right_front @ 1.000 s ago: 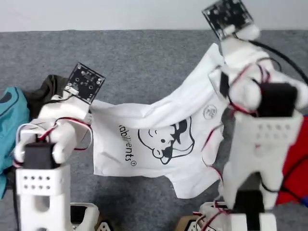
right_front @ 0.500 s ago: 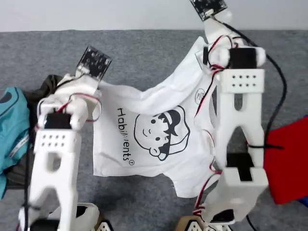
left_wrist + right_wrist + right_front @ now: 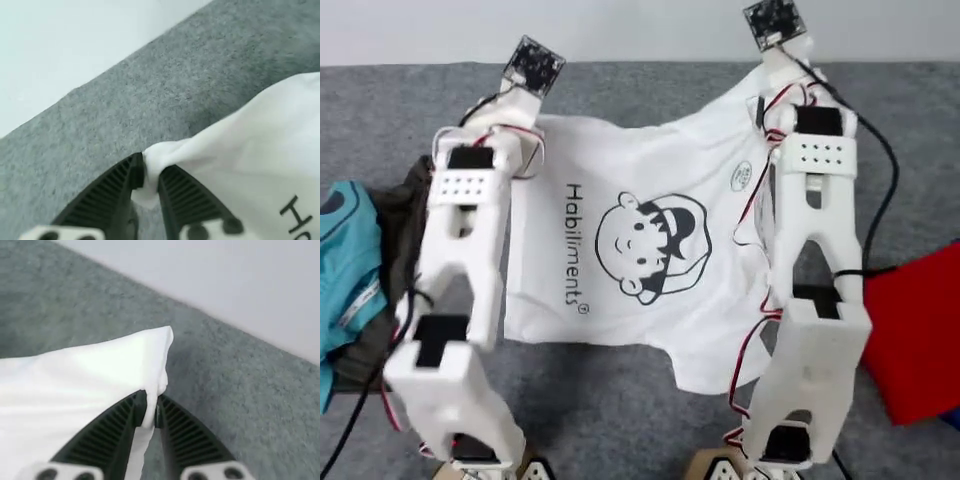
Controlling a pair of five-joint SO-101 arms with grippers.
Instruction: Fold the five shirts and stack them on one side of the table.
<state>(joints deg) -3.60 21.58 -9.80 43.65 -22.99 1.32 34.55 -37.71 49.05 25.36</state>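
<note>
– One white shirt (image 3: 640, 250) is to be located. Where is it found?

– It is spread print-up on the grey table cover (image 3: 650, 100), between the two arms. The hem is laid toward the left arm, and the two far corners are held near the back of the table.

– How are those corners held?

– One corner is pinched in the left gripper (image 3: 147, 175). Its jaws are closed to a narrow gap, which is filled by a bunched fold of cloth. The other corner is clamped in the right gripper (image 3: 148, 407). Its jaws are drawn almost together on the edge of the fabric.

– What is recorded around the shirt?

– A teal shirt (image 3: 345, 260) and a dark garment (image 3: 405, 200) are piled on the left arm's side. The dark garment is partly covered by that arm and lies just beside the white shirt. A red shirt (image 3: 915, 320) is laid at the table edge on the right arm's side, apart from the white shirt. A pale wall (image 3: 620, 30) is seen beyond the far edge of the table.
</note>
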